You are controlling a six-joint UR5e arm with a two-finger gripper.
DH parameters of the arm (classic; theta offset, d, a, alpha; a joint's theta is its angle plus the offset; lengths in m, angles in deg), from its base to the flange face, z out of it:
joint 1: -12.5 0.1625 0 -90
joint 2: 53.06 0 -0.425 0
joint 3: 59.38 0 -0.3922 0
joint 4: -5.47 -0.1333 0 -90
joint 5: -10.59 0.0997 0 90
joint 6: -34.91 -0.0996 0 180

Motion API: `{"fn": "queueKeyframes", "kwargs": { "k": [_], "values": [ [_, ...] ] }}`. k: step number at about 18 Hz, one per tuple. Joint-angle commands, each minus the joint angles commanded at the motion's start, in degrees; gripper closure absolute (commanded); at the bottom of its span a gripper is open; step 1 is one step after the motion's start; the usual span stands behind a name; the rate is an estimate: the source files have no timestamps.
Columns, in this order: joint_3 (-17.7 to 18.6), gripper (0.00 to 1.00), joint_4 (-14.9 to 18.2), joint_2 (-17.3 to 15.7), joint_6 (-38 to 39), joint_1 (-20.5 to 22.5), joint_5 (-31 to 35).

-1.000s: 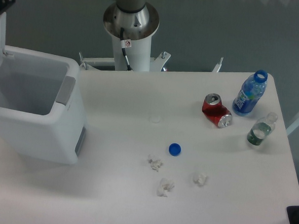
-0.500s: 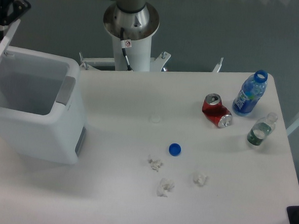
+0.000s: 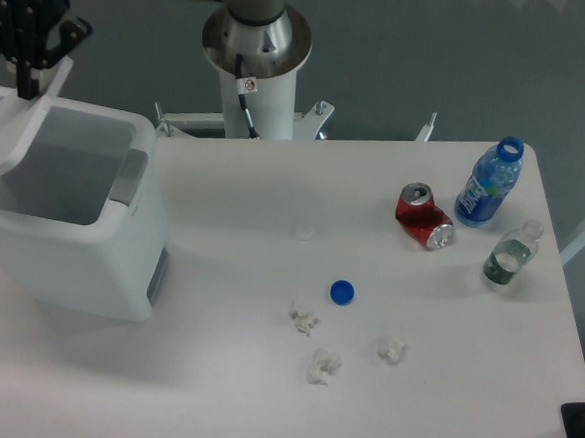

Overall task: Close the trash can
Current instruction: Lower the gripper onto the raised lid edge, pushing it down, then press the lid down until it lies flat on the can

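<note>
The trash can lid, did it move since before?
Yes. The lid has tipped down over the trash can, toward the fixed robot base, pushed by the gripper.

Setting: robotics laboratory, test station. Evidence: an industrial arm's round base on a white pedestal [image 3: 255, 53], bolted by metal brackets behind a plain white counter [image 3: 261, 406]; bare grey floor [image 3: 460, 70] all round, no household furnishing. Props laid out as for a trial: white trash can [image 3: 83, 236] at the left edge, dented red soda can [image 3: 424, 216], blue bottle [image 3: 489, 183], small clear bottle [image 3: 511, 254], loose blue cap [image 3: 343, 292], three crumpled paper scraps [image 3: 323, 365]. Fixed overhead viewpoint.
</note>
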Motion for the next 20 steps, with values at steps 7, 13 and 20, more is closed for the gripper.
{"fn": "queueKeyframes", "kwargs": {
  "k": [7,13,20],
  "values": [
    [0.70,0.98,-0.44,0.97,0.00,0.70,1.14],
    [1.76,0.98,-0.79,2.37,-0.09,1.58,1.23],
    [1.93,0.98,-0.97,4.30,-0.44,2.02,1.23]
  ]
}}
